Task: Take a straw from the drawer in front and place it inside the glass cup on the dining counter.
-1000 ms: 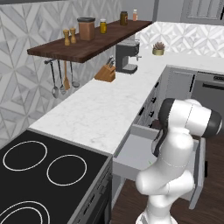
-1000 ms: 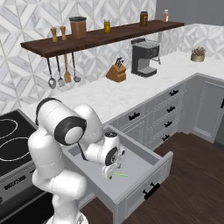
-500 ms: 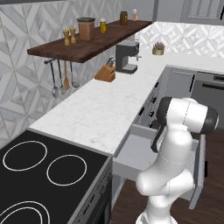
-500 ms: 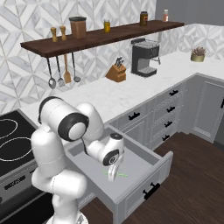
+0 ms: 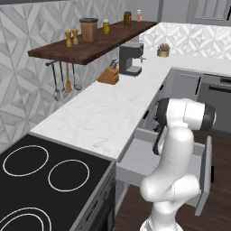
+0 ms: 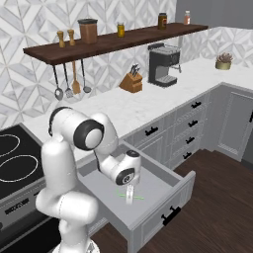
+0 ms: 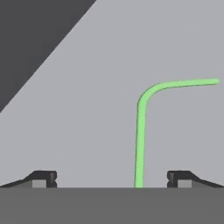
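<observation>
Lower than a moment ago, my gripper (image 6: 129, 197) now hangs inside the open drawer (image 6: 163, 198), with the hand turned down toward its grey floor; in the earlier right base pictures the hand was higher and more tilted, above the drawer's middle. For the task this means that I am in the approach to the pick, not yet at the grasp. The straw (image 7: 141, 131) lies flat on the drawer floor, and in the hand view its long part runs from 6 o'clock upward between my two fingertips (image 7: 42, 178), nearer to the right one, then bends toward 3 o'clock. My fingers stand wide apart and hold nothing. In the right base view the straw (image 6: 138, 198) shows as a thin green line just beside my fingers, reaching toward 3 o'clock. I judge that I must shift a little to centre the straw and then go down more before I close. About the room: the drawer floor around the straw is bare, so I have free space on both sides. The dark area at 10 o'clock in the hand view seems to be a drawer edge or wall, well apart from the straw. The front panel with its dark handle (image 6: 170, 216) is at 4 o'clock from my hand in the right base view, and the worktop (image 6: 148, 106) edge overhangs the back of the drawer at 12 o'clock, so I think that I should lift straight up.
</observation>
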